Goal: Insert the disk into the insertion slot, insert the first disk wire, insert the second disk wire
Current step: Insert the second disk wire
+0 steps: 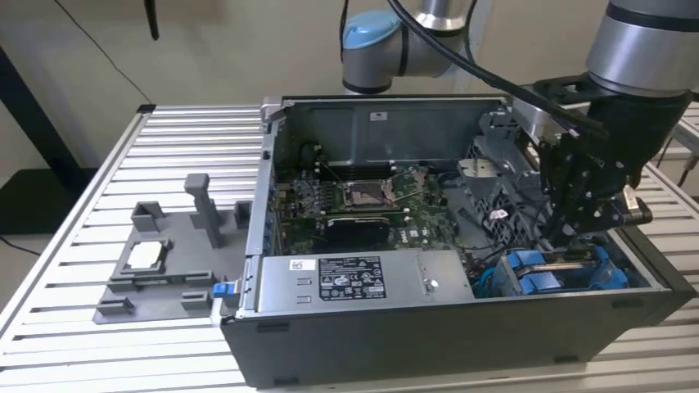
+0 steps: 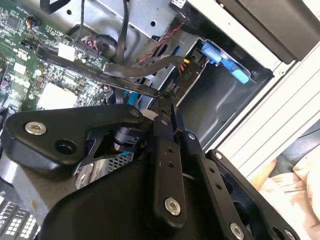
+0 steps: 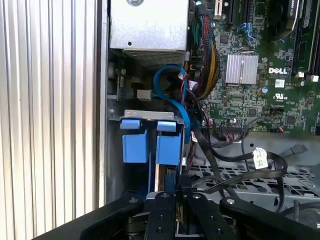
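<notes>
My gripper [image 1: 570, 243] reaches down into the dark computer case at the exterior view's right. It hangs just above the insertion slot [image 1: 595, 282], a grey metal cage. The disk's blue frame tabs [image 3: 150, 145] stand side by side in that cage [image 3: 149, 115]; the disk's body and label are hidden. In both wrist views the fingers [image 2: 167, 130] come together at their tips. They are shut on a black disk wire [image 2: 145, 70] that runs off toward the board. In the first wrist view my gripper [image 3: 181, 186] sits right in front of the blue tabs.
A grey power supply box [image 1: 349, 278] lies along the case front. The motherboard [image 1: 361, 201] fills the case floor. A blue cable [image 3: 170, 87] and loose black wires [image 3: 235, 160] loop beside the cage. A grey fixture with posts [image 1: 164, 262] stands on the slatted table.
</notes>
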{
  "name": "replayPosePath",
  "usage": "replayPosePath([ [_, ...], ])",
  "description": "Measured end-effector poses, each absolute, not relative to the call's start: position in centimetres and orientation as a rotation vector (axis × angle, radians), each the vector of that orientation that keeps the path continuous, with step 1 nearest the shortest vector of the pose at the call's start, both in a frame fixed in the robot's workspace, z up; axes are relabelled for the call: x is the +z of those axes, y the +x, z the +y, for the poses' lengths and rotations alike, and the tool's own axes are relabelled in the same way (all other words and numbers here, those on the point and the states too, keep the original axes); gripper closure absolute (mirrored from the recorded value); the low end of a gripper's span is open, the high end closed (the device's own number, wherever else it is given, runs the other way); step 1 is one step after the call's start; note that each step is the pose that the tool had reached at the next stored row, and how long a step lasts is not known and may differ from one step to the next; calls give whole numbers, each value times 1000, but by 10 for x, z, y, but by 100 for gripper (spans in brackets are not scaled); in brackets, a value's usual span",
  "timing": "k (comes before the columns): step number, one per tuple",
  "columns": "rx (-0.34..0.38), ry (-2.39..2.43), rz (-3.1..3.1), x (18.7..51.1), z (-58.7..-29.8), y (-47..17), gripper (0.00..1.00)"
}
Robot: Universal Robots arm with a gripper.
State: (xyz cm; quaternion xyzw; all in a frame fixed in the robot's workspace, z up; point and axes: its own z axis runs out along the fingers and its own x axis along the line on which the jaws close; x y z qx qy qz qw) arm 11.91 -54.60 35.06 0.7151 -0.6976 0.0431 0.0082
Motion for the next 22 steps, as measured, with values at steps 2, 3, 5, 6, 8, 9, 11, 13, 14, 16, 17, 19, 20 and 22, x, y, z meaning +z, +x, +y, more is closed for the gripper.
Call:
replayPosePath([
  [2,135,2216,-2198,350,-546,119,84],
  [3,134,2216,-2199,350,-546,120,84],
  [5,134,2215,-2199,350,-546,122,84],
  [6,133,2215,-2199,350,-546,123,84],
  [8,131,2214,-2198,349,-546,124,84],
  [9,130,2214,-2197,349,-546,124,84],
  [11,128,2213,-2196,348,-546,124,84],
  [13,127,2212,-2196,347,-546,124,84],
  [14,126,2212,-2196,346,-546,124,84],
  [16,126,2211,-2196,346,-546,125,84],
  [17,126,2211,-2196,346,-546,125,84],
  [19,125,2211,-2196,345,-546,125,84],
  [20,125,2211,-2196,345,-546,125,84],
  [22,124,2210,-2196,344,-547,126,84],
])
